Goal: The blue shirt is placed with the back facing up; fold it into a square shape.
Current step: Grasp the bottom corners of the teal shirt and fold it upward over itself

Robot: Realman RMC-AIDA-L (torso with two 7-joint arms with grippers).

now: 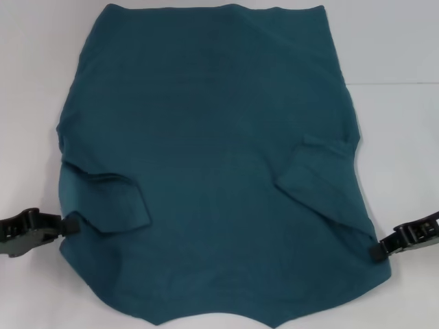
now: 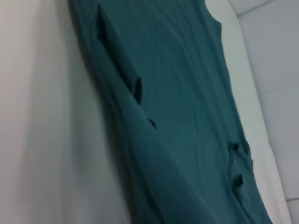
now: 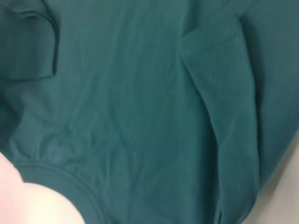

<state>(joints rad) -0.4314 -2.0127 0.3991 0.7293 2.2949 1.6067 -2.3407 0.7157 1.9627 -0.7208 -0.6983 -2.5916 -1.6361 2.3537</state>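
Note:
The blue shirt (image 1: 212,151) lies spread flat on the white table (image 1: 401,130), with its collar edge nearest me. Both short sleeves are folded inward onto the body, the left sleeve (image 1: 110,202) and the right sleeve (image 1: 319,181). My left gripper (image 1: 66,225) is held above the table, its tip at the shirt's left side edge just below the folded sleeve. At the shirt's right side edge, near the front corner, sits my right gripper (image 1: 375,252). The left wrist view looks along the shirt (image 2: 187,93). Cloth of the shirt (image 3: 131,102) and its collar band (image 3: 60,179) fill the right wrist view.
White tabletop (image 2: 42,121) borders the shirt on both sides. A seam in the table surface (image 1: 391,83) runs across at the far right. The shirt's far hem reaches close to the back of the head view.

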